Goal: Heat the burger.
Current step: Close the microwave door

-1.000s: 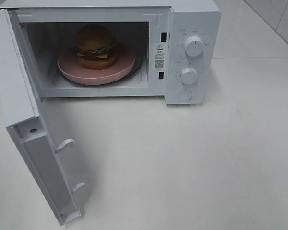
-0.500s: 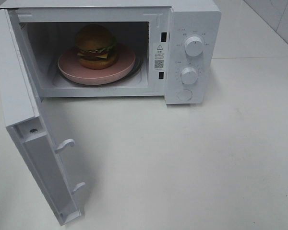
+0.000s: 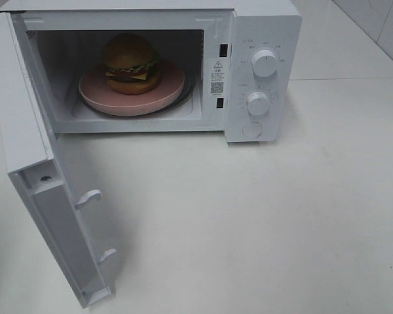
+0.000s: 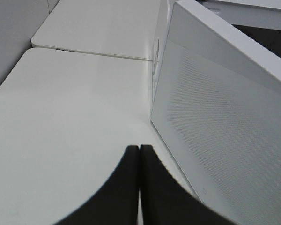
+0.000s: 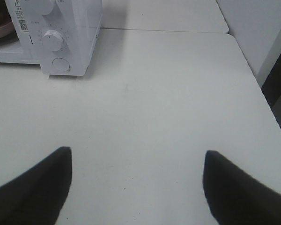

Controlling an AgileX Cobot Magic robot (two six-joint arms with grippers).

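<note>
Left end effector closed — microwave door beside.

1. The exterior high view is bright and evenly lit from above. The white table looks pale and slightly washed out, with no hard glare.
2. The open door throws a soft, faint shadow onto the table beside it. The microwave casts a light shadow along its right side.
3. The cavity is dimmer than the room, and the burger sits with its bun top in shade and its colours muted.
4. The small print on the control panel is too soft to read.
5. In the wrist views the left gripper and right gripper are near-black shapes with blurred edges, out of focus. The table behind them is sharper.
6. In the left wrist view the door's dotted panel looks grainy.
</note>
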